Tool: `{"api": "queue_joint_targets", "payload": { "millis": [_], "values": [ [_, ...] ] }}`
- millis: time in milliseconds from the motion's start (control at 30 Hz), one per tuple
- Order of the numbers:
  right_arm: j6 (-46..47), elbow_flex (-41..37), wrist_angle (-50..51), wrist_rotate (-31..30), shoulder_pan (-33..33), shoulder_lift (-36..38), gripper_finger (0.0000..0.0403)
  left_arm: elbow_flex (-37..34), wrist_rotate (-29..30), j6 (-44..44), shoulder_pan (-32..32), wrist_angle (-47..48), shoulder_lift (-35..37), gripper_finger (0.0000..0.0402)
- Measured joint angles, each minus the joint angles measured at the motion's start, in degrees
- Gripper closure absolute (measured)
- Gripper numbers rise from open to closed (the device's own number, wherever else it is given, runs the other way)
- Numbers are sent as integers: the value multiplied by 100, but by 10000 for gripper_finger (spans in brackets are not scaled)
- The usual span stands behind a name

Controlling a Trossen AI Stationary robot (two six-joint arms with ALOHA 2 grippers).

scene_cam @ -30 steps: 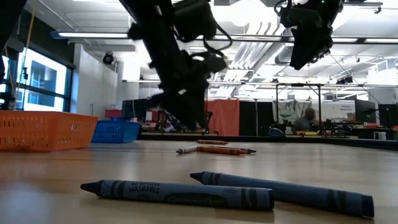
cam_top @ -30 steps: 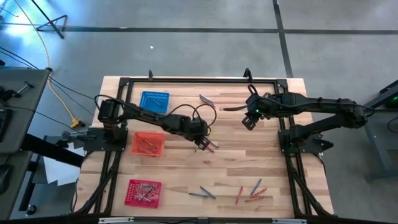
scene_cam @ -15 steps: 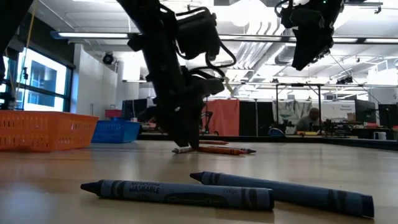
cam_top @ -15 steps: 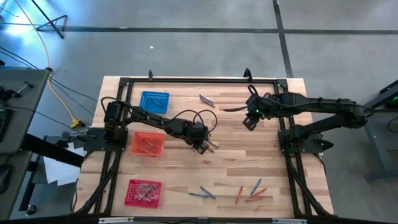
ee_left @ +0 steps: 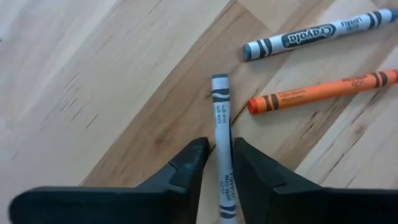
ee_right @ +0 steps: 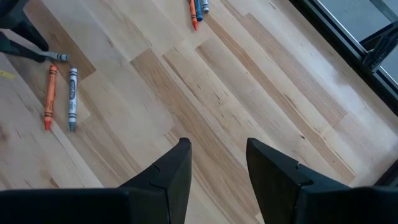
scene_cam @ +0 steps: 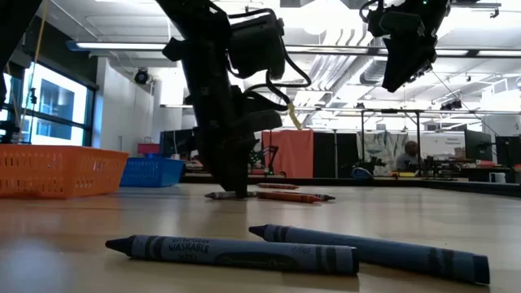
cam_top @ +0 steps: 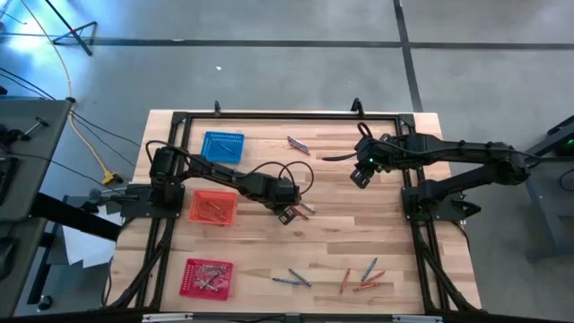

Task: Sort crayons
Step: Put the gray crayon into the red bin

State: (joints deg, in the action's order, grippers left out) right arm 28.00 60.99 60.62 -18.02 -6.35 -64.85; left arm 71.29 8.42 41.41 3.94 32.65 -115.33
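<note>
My left gripper [cam_top: 288, 214] stands at the table's middle, its tips down on the wood, closing on a grey crayon [ee_left: 220, 118]. Beside it lie a blue-grey crayon [ee_left: 310, 35] and an orange crayon [ee_left: 318, 91]. More crayons lie at the far side [cam_top: 298, 144] and along the near edge [cam_top: 291, 279], [cam_top: 363, 278]. The blue basket [cam_top: 222, 145], orange basket [cam_top: 213, 207] and red basket [cam_top: 207, 277] stand in a row at the left. My right gripper [ee_right: 217, 155] hangs open, high over the table's right part. My left gripper is closing on the grey crayon's two long sides [ee_left: 221, 152] with its two fingers. The fingers come steeply from above and the crayon runs out between them. It lies flat on the table, one end [scene_cam: 213, 195] sticking out past the fingers; the other end is hidden under the gripper.
The orange and red baskets hold crayons. A black frame [cam_top: 287, 115] runs round the table's far edge and sides. Bare wood lies between the baskets and the gripper and under the right arm [cam_top: 448, 152].
My left gripper has come down to the tabletop onto the grey crayon and tipped steeper. The crayon has slid a little along the table, still lying flat.
</note>
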Motion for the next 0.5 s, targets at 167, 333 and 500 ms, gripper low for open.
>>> {"api": "queue_joint_targets", "payload": {
  "millis": [167, 333, 500],
  "values": [
    [1, 0, -2, 0, 0, 1, 254, -7, 13, -455, 36, 13, -2, 379],
    [18, 0, -2, 0, 0, 0, 254, -13, 47, -692, 38, -13, 0, 398],
    [45, 0, -2, 0, 0, 0, 254, 139, -90, -1163, 40, 24, 33, 400]
  ]
}}
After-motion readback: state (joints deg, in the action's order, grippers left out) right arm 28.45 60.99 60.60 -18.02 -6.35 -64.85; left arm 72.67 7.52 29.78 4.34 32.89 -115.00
